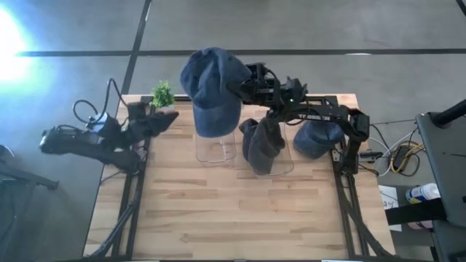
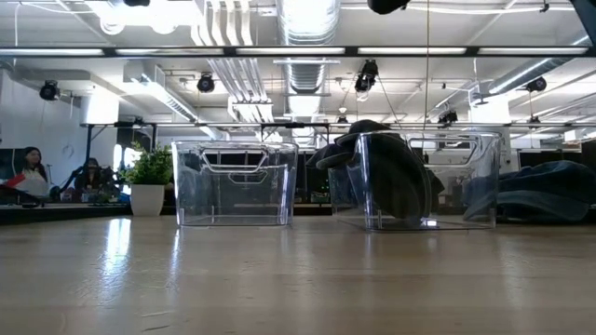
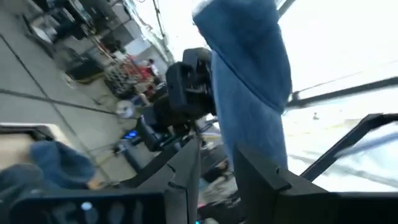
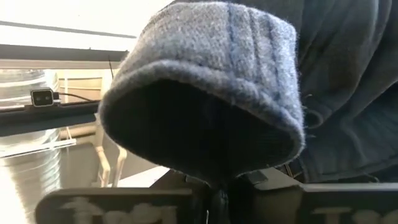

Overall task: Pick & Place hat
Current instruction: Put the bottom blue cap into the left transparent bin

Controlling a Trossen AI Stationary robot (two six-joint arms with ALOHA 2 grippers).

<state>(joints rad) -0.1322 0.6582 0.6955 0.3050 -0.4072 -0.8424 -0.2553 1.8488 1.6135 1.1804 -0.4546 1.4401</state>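
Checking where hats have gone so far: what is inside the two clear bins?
The right clear bin holds a dark hat poking out over its left side. The left clear bin looks empty in the low view; from above, the raised blue cap covers part of it.

Open-plan lab; exposed ceiling ducts [image 2: 303, 37]

Grey floor [image 1: 306, 22], ceiling ducts [image 2: 303, 37] — perhaps desks beyond — bright glare.

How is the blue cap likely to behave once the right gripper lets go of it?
The blue cap, pinched by the right gripper, looks like soft cloth that hangs and folds, so probably floppy and light. It hangs over the empty bin and would likely drop in and slump, not roll.
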